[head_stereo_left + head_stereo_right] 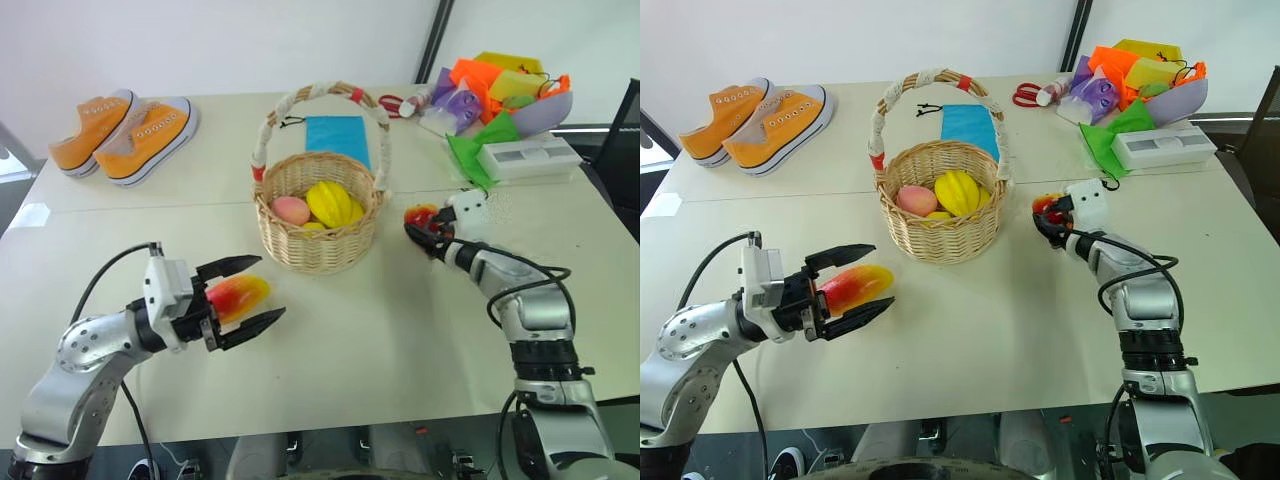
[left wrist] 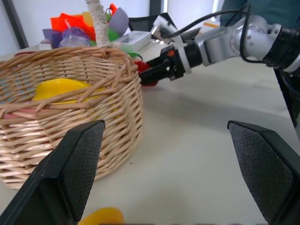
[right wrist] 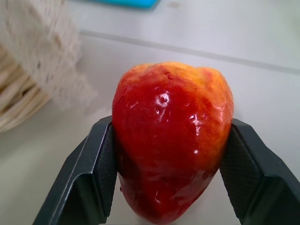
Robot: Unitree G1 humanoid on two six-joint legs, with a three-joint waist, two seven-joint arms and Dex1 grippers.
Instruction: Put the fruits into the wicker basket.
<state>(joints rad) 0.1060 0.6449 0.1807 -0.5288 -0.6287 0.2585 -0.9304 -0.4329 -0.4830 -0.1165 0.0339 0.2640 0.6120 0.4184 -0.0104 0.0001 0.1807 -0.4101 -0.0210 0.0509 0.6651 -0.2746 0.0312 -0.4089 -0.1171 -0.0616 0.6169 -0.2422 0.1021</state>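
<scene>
Mango [image 1: 238, 295]: lies on the table below the two spread fingers of the left gripper [image 1: 251, 293], well in from the table's near edge and to the left of the basket. The fingers stand wide and neither pad is pressing on it, so it is not gripped. Any lift or swing toward the basket now would leave it on the table [image 1: 400, 340].

Red fruit [image 3: 171, 140]: sits between the pads of the right gripper [image 1: 1048, 218], just right of the basket. Both pads touch its flanks, pinching it. It is glossy and tapers toward the bottom, so I judge a light squeeze could squirt it out.

Wicker basket [image 1: 318, 238]: mid-table between the two arms, already holding a yellow starfruit [image 1: 333, 203] and a pink peach [image 1: 291, 210]. Its tall arched handle [image 1: 322, 95] crosses over the opening; an arm coming in low from either side could catch it or nudge the rim and shove the light basket aside.

Arms: both converge on one opening; moving together risks a knock between them.

Orange sneakers [image 1: 128, 136]: far left corner, well apart, no hazard.

Clutter [image 1: 505, 100]: far right corner, behind the right arm; a wide backswing could brush it.
</scene>
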